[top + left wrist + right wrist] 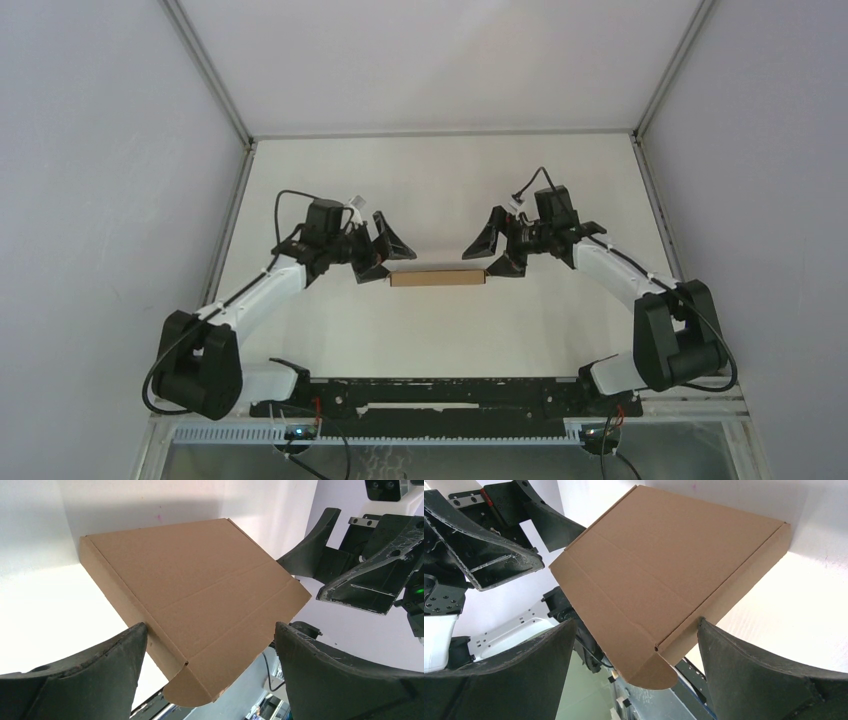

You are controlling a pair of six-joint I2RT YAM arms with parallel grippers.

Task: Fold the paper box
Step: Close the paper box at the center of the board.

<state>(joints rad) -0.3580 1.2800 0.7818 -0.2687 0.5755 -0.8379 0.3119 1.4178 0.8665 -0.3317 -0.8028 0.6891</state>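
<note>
The paper box (pixel 437 278) is a closed, flat brown cardboard mailer standing on one narrow side wall on the white table, so from above it is a thin strip. My left gripper (pixel 385 257) is open at its left end and my right gripper (pixel 493 255) is open at its right end. In the left wrist view the box (pixel 200 590) lies between the wide-spread jaws (pixel 210 630), and one finger (pixel 125 650) touches its side wall. In the right wrist view the box (pixel 664 565) lies between the open jaws (pixel 636 625), and one finger (pixel 724 650) touches its side wall. A rounded flap (pixel 655 674) sticks out at the near corner.
The table (pixel 440 190) is enclosed by grey walls with metal rails along its left and right edges. A black rail (pixel 440 395) runs across the near edge between the arm bases. The opposite gripper (pixel 360 575) shows beyond the box in each wrist view.
</note>
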